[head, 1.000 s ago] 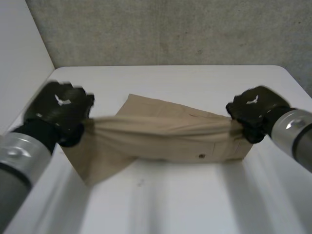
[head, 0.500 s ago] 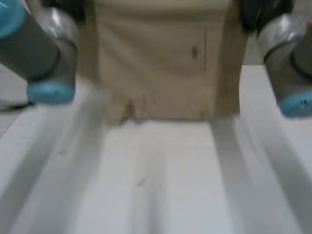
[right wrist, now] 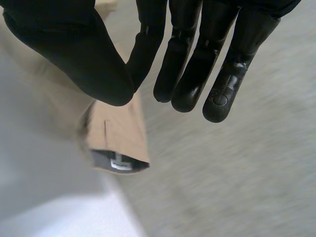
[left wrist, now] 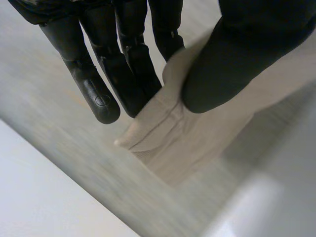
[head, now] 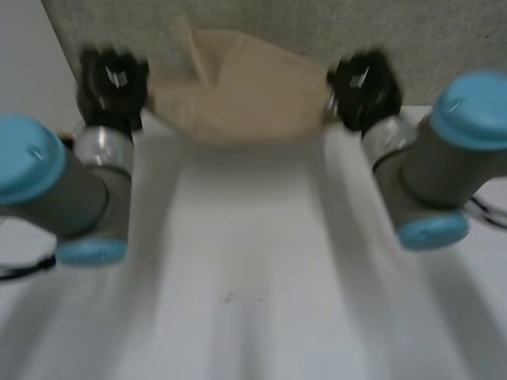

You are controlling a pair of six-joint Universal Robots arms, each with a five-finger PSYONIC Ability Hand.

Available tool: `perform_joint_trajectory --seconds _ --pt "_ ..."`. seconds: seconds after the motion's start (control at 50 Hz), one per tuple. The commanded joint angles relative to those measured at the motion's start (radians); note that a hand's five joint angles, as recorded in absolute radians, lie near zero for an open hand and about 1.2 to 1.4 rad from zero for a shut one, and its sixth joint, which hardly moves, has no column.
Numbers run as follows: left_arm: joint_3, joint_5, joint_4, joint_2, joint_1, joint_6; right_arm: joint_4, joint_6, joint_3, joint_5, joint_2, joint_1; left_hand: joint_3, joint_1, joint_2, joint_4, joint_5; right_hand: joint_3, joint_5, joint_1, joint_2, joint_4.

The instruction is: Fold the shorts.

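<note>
The robot's left hand [head: 113,79] pinches one end of the tan shorts [head: 238,95]. In the left wrist view its thumb presses a fold of the cloth [left wrist: 182,138] against the straight fingers [left wrist: 101,96]. The right hand [head: 364,85] grips the opposite end of the shorts in the same way. In the right wrist view its thumb and nearest finger [right wrist: 148,49] clamp the fabric [right wrist: 118,133], and a dark strip with a pale mark shows at the cloth's end below the thumb.

The shorts hang stretched between the two hands, bunched and sagging in the middle. A grey wall [head: 444,32] stands behind the shorts. The white table [head: 238,301] spreads out below and in front of them. The lowest part of the shorts hangs clear of the table. The grey arms with light-blue caps flank the shorts on both sides.
</note>
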Motion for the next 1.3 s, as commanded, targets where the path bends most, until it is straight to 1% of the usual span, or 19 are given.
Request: perform_joint_trajectory --seconds 0.02,0.1,0.18,0.3,0.4,0.42,0.44,0.46,0.5,0.52,0.66,0.78,0.88,1.04,1.12,1.16,1.18,1.24,1.3 --pt "-0.161 -0.009 -0.012 -0.166 -0.019 0.002 0.028 -0.027 0.094 -0.001 0.188 0.017 0.203 0.259 0.197 0.199 0.232 0.212 0.224 0.404 0.22 0.204" --pt "-0.209 -0.044 -0.065 -0.173 -0.056 0.016 0.072 -0.023 0.138 0.01 0.181 0.015 0.203 0.259 0.197 0.199 0.232 0.212 0.224 0.404 0.22 0.204" --pt "-0.232 -0.078 -0.163 -0.099 -0.078 0.017 0.103 -0.015 0.19 0.01 0.092 0.014 0.203 0.259 0.197 0.199 0.232 0.212 0.224 0.404 0.22 0.204" --pt "-0.266 -0.083 -0.304 0.036 -0.076 0.008 0.16 -0.004 0.25 0.004 -0.033 0.014 0.203 0.259 0.197 0.199 0.232 0.212 0.224 0.404 0.22 0.204" --pt "-0.27 -0.08 -0.332 0.093 -0.069 0.005 0.207 0.037 0.269 -0.001 -0.056 0.014 0.203 0.259 0.197 0.199 0.232 0.212 0.224 0.404 0.22 0.204" --pt "-0.27 -0.078 -0.332 0.1 -0.069 0.005 0.207 0.06 0.269 -0.003 -0.056 0.015 0.203 0.259 0.197 0.199 0.232 0.166 0.178 0.359 0.175 0.158" --pt "-0.263 -0.078 -0.332 0.112 -0.069 0.007 0.204 0.126 0.269 -0.004 -0.056 0.014 0.203 0.259 0.197 0.199 0.232 -0.206 -0.194 -0.013 -0.198 -0.214" --pt "-0.257 -0.078 -0.332 0.119 -0.072 0.007 0.203 0.164 0.269 -0.007 -0.056 0.014 0.203 0.259 0.197 0.199 0.232 -0.408 -0.395 -0.215 -0.399 -0.416" --pt "-0.249 -0.077 -0.331 0.135 -0.073 0.007 0.203 0.247 0.264 -0.019 -0.048 0.011 0.203 0.259 0.197 0.199 0.232 -0.65 -0.637 -0.457 -0.641 -0.657" --pt "-0.232 -0.077 -0.331 0.159 -0.081 0.007 0.203 0.332 0.261 -0.036 -0.045 0.004 0.203 0.259 0.197 0.199 0.232 -0.778 -0.766 -0.585 -0.77 -0.786" --pt "-0.137 -0.074 -0.328 0.254 -0.134 -0.013 0.201 0.621 0.261 -0.182 0.007 -0.005 0.203 0.259 0.197 0.199 0.232 -0.871 -0.858 -0.678 -0.862 -0.878" --pt "-0.046 -0.08 -0.332 0.261 -0.187 -0.02 0.187 0.724 0.243 -0.19 0.058 0.004 0.203 0.259 0.197 0.199 0.232 -0.877 -0.864 -0.684 -0.868 -0.884" --pt "-0.02 -0.081 -0.335 0.253 -0.203 -0.016 0.128 0.763 0.203 -0.144 0.121 0.012 0.203 0.259 0.197 0.199 0.232 -0.847 -0.835 -0.654 -0.839 -0.855" --pt "0.012 -0.084 -0.337 0.251 -0.205 -0.02 0.108 0.77 0.138 -0.118 0.219 0.054 0.203 0.259 0.197 0.199 0.232 -0.762 -0.75 -0.569 -0.754 -0.77" --pt "0.012 -0.084 -0.335 0.256 -0.205 -0.021 0.109 0.77 0.103 -0.102 0.257 0.06 0.203 0.259 0.197 0.199 0.232 -0.56 -0.548 -0.367 -0.551 -0.568" --pt "0.012 -0.084 -0.337 0.262 -0.204 -0.021 0.111 0.766 0.086 -0.099 0.268 0.06 0.203 0.259 0.197 0.199 0.232 -0.171 -0.159 0.022 -0.163 -0.179" --pt "0.009 -0.084 -0.337 0.262 -0.202 -0.02 0.108 0.767 0.088 -0.093 0.265 0.06 0.203 0.259 0.197 0.199 0.232 0.208 0.22 0.401 0.216 0.2" --pt "-0.002 -0.084 -0.339 0.262 -0.199 -0.02 0.1 0.763 0.091 -0.066 0.244 0.06 0.203 0.259 0.197 0.199 0.232 0.212 0.224 0.404 0.22 0.204" --pt "-0.031 -0.083 -0.346 0.259 -0.193 -0.02 0.091 0.731 0.101 -0.026 0.161 0.049 0.203 0.259 0.197 0.199 0.232 0.212 0.224 0.404 0.22 0.204"
